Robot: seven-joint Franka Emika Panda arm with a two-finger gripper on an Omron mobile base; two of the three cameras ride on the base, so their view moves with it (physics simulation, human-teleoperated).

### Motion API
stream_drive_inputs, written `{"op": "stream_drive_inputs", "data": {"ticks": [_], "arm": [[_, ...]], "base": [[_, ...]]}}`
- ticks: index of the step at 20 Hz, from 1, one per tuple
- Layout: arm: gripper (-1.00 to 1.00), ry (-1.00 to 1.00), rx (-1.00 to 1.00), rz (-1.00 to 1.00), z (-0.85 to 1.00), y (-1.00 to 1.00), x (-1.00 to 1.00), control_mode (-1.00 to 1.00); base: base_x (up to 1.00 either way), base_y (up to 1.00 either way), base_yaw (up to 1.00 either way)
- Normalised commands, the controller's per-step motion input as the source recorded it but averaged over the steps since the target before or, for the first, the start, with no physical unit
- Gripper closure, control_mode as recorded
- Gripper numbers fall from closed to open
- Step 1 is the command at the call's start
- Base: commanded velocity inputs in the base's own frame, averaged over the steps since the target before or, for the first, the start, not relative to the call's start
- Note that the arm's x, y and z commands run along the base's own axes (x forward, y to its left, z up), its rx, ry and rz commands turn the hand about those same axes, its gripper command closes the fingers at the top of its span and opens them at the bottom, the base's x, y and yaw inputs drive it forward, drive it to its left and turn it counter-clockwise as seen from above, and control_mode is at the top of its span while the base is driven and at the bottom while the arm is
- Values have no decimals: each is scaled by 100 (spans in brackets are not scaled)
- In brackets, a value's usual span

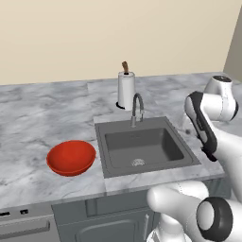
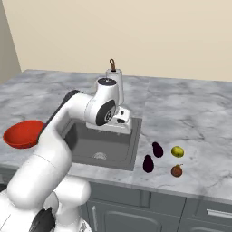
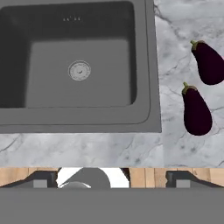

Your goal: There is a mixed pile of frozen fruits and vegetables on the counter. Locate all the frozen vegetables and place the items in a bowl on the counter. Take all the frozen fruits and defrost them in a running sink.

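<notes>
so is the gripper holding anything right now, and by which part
Nothing is held. The gripper is open and bare above the sink, and both eggplants lie on the counter beside it.

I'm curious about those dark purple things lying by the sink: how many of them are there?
2. Both eggplants lie on the counter right of the sink: one farther back beside the yellow-green fruit, one nearer the front edge, left of the brown fruit.
</notes>
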Motion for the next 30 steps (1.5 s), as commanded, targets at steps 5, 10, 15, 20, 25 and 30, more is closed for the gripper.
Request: {"op": "stream_drive_inputs", "data": {"ticks": [5, 10, 15, 20, 25, 30], "arm": [[-100, 20, 0, -4, -58, -96, 47, -100], [-100, 2, -1, -8, -20, -58, 2, -100], [-100, 2, 0, -15, -35, -17, -11, -100], [-100, 1, -5, -7, -45, -24, -2, -100], [-100, 0, -11, -4, -49, -36, 13, -100], [-100, 0, -4, -4, -42, -7, -2, -100]], "base": [[0, 0, 0], [0, 0, 0], [0, 0, 0], [0, 0, 0], [0, 0, 0], [0, 0, 0]]}}
